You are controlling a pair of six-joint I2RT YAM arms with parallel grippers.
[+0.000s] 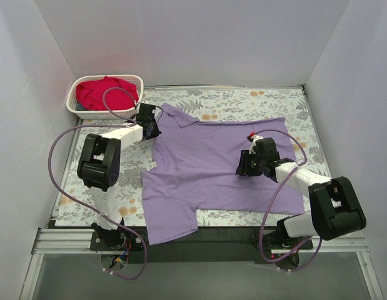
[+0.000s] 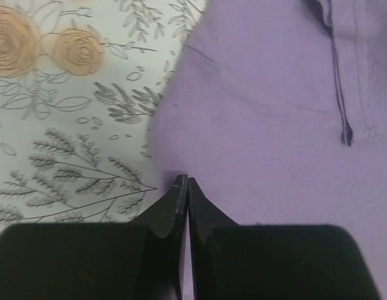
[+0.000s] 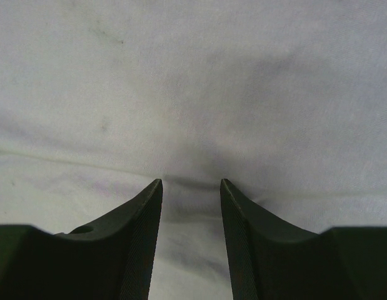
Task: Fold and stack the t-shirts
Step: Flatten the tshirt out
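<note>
Floral desk (image 1: 256,100) carries the lavender t-shirt (image 1: 206,169) flat, its long axis running 9 to 3 o'clock, collar at 9. Nearer the collar, the left gripper (image 1: 155,130) has its jaws pressed together at the shoulder edge. The right gripper (image 1: 244,167) rests with jaws spread on mid-body cloth toward 3.

White plastic lattice basket (image 1: 93,114) sits at about 10 o'clock on the floral-print tablecloth (image 1: 243,100), plain white walls (image 1: 180,37) boxing in three sides.
</note>
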